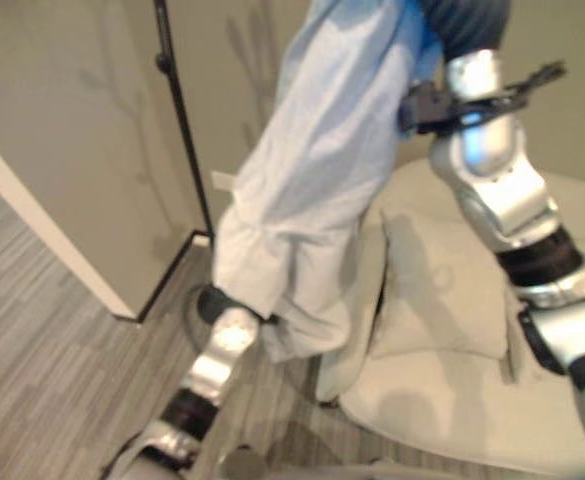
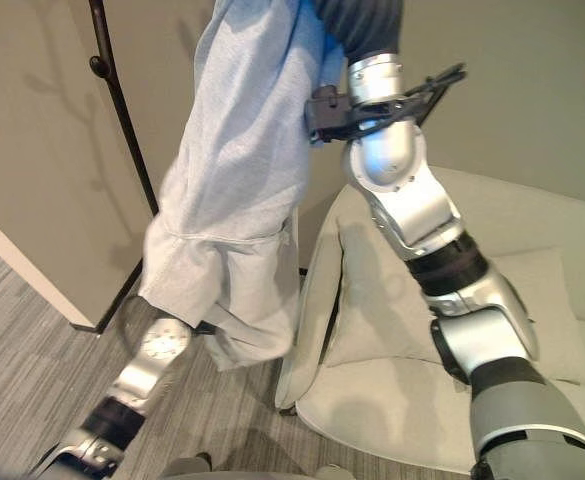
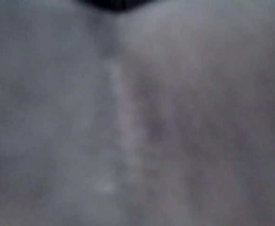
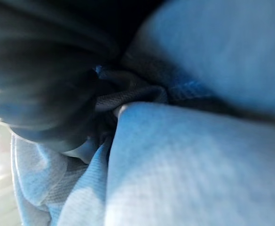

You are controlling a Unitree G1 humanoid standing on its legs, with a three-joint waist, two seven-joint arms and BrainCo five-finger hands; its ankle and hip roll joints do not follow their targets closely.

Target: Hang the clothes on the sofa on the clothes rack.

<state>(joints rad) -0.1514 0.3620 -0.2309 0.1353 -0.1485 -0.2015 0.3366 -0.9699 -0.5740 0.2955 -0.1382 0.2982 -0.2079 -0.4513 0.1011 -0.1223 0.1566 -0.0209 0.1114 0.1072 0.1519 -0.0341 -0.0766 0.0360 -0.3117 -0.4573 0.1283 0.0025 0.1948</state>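
Hanging from the raised right hand (image 2: 357, 25) — grip hidden — a light-blue garment (image 2: 242, 180) beside the rack pole (image 2: 122, 120).

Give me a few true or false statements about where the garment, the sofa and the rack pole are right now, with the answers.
1. The light blue garment hangs in the air, lifted off the sofa. True.
2. The garment is already draped over the black rack pole. False: the pole stands apart, beside the garment.
3. A cushion lies on the sofa. True.
4. The sofa is dark red. False: it is cream.
5. The floor has grey striped planks. True.
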